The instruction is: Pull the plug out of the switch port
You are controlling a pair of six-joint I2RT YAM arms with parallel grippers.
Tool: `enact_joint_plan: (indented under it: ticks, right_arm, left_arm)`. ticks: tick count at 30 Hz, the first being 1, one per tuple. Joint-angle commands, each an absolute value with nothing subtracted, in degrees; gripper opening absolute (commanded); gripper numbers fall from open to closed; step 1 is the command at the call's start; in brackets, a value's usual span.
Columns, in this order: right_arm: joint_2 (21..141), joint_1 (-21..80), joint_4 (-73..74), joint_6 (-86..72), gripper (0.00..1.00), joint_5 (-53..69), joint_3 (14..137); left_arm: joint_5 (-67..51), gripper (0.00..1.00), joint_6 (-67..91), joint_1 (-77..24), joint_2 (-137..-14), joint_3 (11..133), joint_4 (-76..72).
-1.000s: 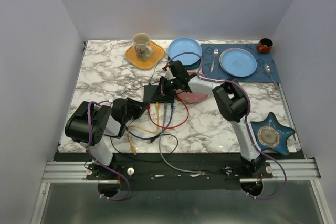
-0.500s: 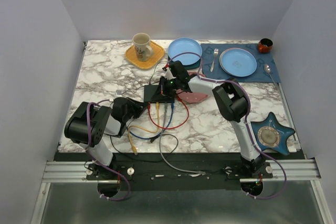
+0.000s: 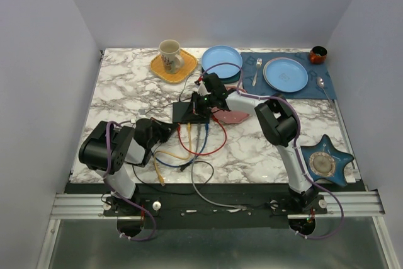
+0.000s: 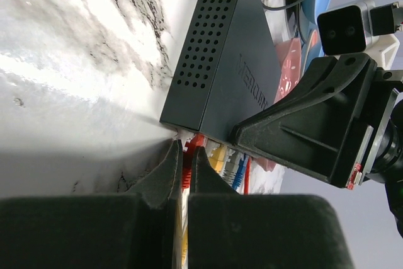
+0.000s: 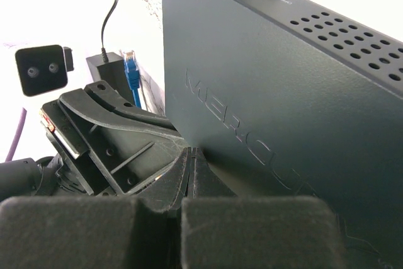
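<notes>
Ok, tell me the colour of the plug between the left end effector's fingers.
Red. The plug shows best in the left wrist view, at the switch edge.

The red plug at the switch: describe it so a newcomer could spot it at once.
On the marble table, find the flat black switch at the centre, sockets along its near edge. The red plug sits at the end socket by the switch's corner, between the left fingers; beside it come a yellow plug and a blue plug.

Robot lab test cell, plain pale walls [image 3: 44,61] boxing my marble-look counter [image 3: 126,86], my arms [image 3: 277,124] bolted to an aluminium rail [image 3: 75,205]
</notes>
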State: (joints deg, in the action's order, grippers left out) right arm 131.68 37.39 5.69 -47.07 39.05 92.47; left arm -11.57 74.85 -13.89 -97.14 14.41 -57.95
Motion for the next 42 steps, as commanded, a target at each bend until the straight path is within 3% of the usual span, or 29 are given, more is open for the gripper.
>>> enact_joint_plan:
  ticks: [1, 19, 27, 30, 31, 34, 40, 42]
  right_arm:
    - [133.86, 37.27, 8.79, -46.06, 0.01, 37.0, 93.16]
    - [134.3, 37.27, 9.67, -45.79, 0.01, 36.39, 93.96]
    - [128.42, 37.27, 10.28, -43.25, 0.01, 31.3, 92.12]
    - [124.91, 37.27, 10.55, -42.01, 0.02, 28.57, 91.15]
    - [124.2, 37.27, 10.55, -41.49, 0.05, 27.96, 90.53]
    - [122.26, 37.27, 10.55, -40.96, 0.1, 26.37, 89.22]
    - [120.06, 37.35, 10.55, -40.26, 0.12, 25.84, 87.1]
    - [119.71, 37.27, 10.37, -39.9, 0.12, 26.28, 86.22]
  left_arm:
    - [-12.39, 0.0, 73.3, -14.77, -99.05, 11.6, -52.38]
    - [-13.71, 0.0, 72.77, -14.94, -93.7, 7.47, -52.12]
    - [-11.78, 0.0, 67.69, -14.94, -81.93, 12.56, -34.74]
    - [-8.18, 0.21, 65.05, -14.94, -75.69, 15.99, -24.45]
    - [-6.87, 0.36, 63.91, -14.85, -73.06, 16.78, -22.69]
    - [-4.58, 0.55, 62.15, -14.85, -69.54, 19.77, -15.31]
    - [-2.81, 0.6, 61.26, -14.68, -67.41, 21.97, -10.29]
    - [-2.55, 0.66, 61.52, -14.68, -67.5, 22.15, -8.88]
